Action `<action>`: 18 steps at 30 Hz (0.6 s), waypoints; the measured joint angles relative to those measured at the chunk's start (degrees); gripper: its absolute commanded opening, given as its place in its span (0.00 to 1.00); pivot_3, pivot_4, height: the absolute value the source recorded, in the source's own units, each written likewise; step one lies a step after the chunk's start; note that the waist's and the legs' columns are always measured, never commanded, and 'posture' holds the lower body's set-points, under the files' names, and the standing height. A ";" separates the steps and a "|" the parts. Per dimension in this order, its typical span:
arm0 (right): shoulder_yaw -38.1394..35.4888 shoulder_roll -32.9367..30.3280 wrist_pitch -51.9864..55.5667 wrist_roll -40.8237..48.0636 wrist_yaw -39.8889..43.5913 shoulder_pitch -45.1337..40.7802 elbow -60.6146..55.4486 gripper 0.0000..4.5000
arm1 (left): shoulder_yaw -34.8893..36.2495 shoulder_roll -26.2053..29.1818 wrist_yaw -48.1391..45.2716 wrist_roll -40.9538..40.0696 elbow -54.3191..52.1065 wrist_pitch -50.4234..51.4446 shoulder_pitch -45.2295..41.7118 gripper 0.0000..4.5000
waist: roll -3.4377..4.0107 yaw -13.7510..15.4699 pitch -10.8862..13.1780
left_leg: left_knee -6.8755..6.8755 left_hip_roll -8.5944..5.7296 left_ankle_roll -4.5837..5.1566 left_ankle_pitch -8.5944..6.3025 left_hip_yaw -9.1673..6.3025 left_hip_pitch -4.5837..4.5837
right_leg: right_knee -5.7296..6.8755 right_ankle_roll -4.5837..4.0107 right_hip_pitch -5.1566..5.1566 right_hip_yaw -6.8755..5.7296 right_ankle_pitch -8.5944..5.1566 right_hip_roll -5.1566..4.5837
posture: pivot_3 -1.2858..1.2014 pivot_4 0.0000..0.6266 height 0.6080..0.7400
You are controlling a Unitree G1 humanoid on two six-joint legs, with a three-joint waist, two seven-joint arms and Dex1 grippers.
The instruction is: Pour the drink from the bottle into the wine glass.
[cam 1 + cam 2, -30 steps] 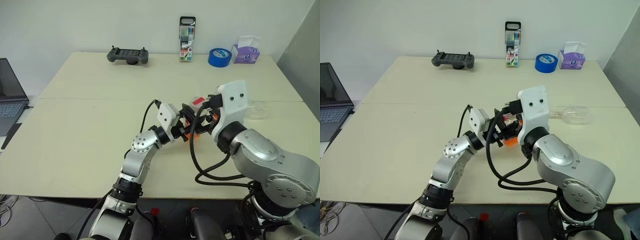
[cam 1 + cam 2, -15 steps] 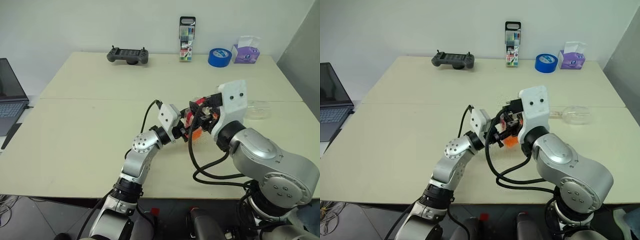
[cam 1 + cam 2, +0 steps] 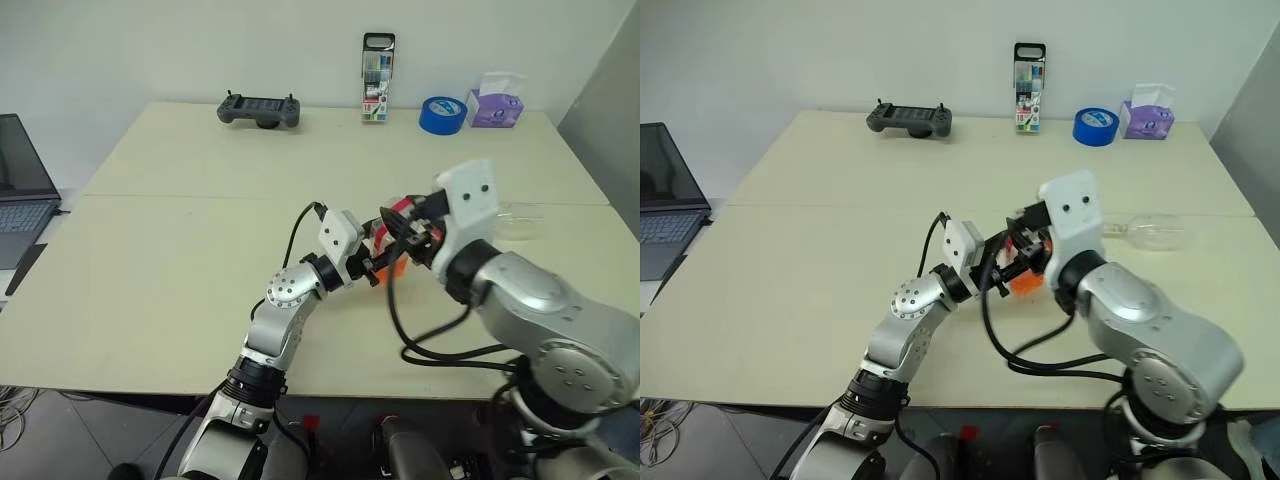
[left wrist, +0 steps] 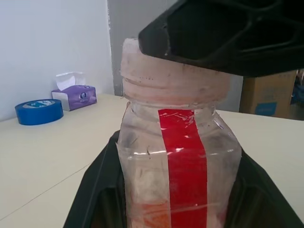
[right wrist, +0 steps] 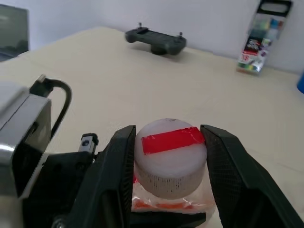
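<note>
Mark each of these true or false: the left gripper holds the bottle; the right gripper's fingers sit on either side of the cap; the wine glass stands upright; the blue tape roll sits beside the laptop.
1. The left gripper holds the bottle: true.
2. The right gripper has its fingers on either side of the cap: true.
3. The wine glass stands upright: false, it lies on its side on the table.
4. The blue tape roll sits beside the laptop: false, it sits beside the tissue box.

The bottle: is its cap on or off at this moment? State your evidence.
On. The white cap with its red strip sits atop the bottle, with the right gripper closed around it and the left gripper holding the body.
</note>
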 measured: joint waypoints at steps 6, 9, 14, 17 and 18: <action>-1.12 -19.54 -17.84 2.31 32.71 0.67 17.38 0.40 | -1.59 -0.64 -0.80 0.45 0.21 0.11 0.25 0.40 | 0.03 -0.30 0.07 | 0.00 -0.02 0.03 0.00 0.25 0.09 | 0.02 0.01 0.01 0.12 0.01 0.00 | 0.52 0.24 1.00; 2.65 -25.46 -24.78 0.69 44.97 -2.95 25.80 0.40 | -1.67 -0.85 -1.43 0.47 0.52 -0.48 0.21 0.40 | 0.03 -0.31 0.07 | -0.01 0.01 0.03 0.00 0.27 0.17 | 0.07 0.00 0.05 0.04 0.01 0.19 | 0.52 0.24 1.00; 6.53 -25.96 -31.50 -2.79 51.67 -5.73 32.79 0.40 | -1.10 -0.85 -1.49 0.52 2.43 -1.08 -0.33 0.40 | 0.03 -0.25 0.08 | -0.05 0.11 0.02 0.00 0.19 0.13 | 0.11 0.00 0.00 0.02 0.01 0.25 | 0.52 0.24 1.00; 5.56 -24.06 -30.27 -1.55 51.33 -6.18 33.59 0.63 | -0.62 -0.84 -1.30 0.51 2.50 -1.35 -0.58 0.40 | 0.03 -0.08 0.08 | -0.02 0.11 0.02 0.00 0.14 0.08 | 0.10 -0.25 -0.01 0.05 0.15 0.09 | 0.52 0.24 1.00; 5.08 -23.27 -29.82 -0.82 50.87 -6.17 33.45 0.71 | -0.28 -0.84 -1.26 0.51 2.50 -1.44 -0.60 0.40 | 0.03 -0.07 0.08 | 0.00 0.07 0.02 0.00 0.10 0.07 | 0.09 -0.26 -0.01 0.08 0.16 0.05 | 0.52 0.24 1.00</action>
